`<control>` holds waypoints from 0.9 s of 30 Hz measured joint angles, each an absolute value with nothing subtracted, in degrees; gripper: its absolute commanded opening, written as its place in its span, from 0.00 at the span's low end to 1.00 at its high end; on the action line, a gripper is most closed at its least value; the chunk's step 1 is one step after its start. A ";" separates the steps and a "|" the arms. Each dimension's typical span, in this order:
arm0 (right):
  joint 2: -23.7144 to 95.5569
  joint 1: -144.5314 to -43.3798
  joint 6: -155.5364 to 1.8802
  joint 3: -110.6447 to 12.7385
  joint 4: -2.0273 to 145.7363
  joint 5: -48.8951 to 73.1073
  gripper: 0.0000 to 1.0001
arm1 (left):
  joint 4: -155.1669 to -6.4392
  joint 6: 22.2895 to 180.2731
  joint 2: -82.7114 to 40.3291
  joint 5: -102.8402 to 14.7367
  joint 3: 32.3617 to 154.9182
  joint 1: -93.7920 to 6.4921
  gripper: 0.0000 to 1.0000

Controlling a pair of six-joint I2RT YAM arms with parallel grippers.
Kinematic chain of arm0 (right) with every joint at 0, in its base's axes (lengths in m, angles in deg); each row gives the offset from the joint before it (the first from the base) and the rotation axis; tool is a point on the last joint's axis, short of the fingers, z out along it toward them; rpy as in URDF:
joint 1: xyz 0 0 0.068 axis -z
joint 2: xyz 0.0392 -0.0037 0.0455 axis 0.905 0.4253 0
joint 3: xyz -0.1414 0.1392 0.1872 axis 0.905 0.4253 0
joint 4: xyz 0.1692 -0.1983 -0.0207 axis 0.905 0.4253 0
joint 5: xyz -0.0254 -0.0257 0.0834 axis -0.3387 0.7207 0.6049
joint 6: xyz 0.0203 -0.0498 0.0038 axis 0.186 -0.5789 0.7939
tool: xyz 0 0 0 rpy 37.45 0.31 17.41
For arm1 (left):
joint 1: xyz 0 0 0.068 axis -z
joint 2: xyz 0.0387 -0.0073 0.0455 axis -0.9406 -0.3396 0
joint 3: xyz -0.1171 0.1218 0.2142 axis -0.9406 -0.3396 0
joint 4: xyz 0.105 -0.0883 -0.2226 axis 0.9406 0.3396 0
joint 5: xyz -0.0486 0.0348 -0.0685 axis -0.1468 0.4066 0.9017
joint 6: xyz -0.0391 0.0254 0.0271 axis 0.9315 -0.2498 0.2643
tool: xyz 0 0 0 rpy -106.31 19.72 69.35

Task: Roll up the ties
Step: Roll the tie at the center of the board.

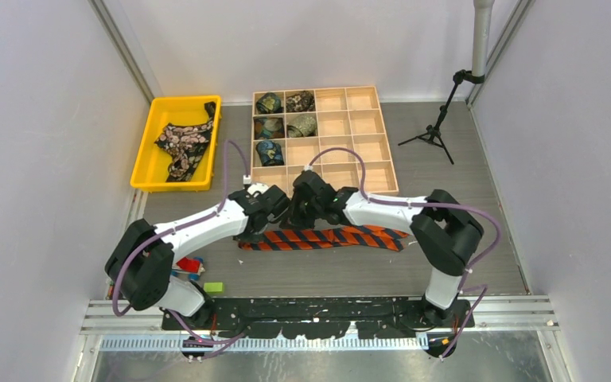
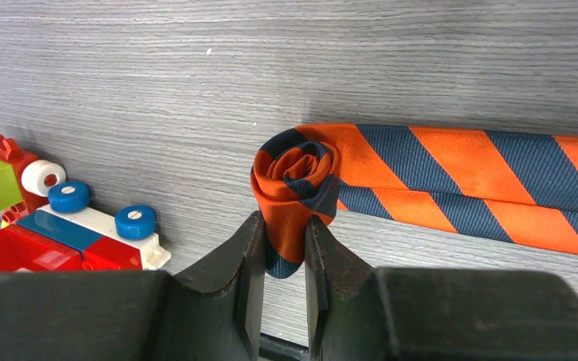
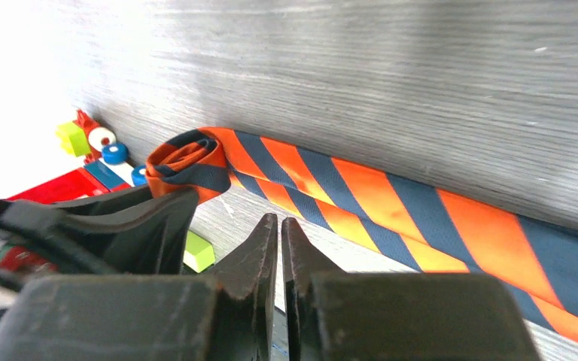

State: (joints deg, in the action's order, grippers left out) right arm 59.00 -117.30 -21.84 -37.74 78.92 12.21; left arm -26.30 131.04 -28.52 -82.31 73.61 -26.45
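Striped tie (image 1: 322, 237) 1, floral tie (image 1: 183, 142) 1, rolls (image 1: 303, 126) 5

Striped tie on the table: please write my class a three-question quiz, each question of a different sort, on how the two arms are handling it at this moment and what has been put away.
1. True or false: the left gripper is shut on the rolled end of the striped tie.
2. Choose one. The right gripper is: A) clamped on the tie; B) shut with nothing between its fingers; C) wide open.
3. Fill in the number: the wooden box holds ___ rolled ties.

Key: 1 true; 2 B; 3 five.
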 measured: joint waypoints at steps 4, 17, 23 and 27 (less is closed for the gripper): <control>55.02 -115.74 -22.28 -37.17 81.94 9.81 0.12 | -26.10 131.04 -29.31 -82.60 73.61 -26.45 0.00; 42.13 -111.81 -24.47 -31.58 92.78 1.90 0.13 | -24.55 131.02 -35.43 -84.45 75.67 -26.45 0.00; 33.89 -110.70 -25.36 -31.51 96.21 -1.58 0.13 | -23.50 131.22 -37.25 -84.69 77.02 -25.59 0.00; 31.77 -110.35 -25.73 -31.49 97.56 -2.47 0.13 | -22.38 131.50 -39.78 -84.96 78.94 -24.20 0.00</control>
State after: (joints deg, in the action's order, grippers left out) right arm 31.77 -110.35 -25.73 -31.49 97.56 -2.47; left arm -22.38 131.50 -39.78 -84.96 78.94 -24.20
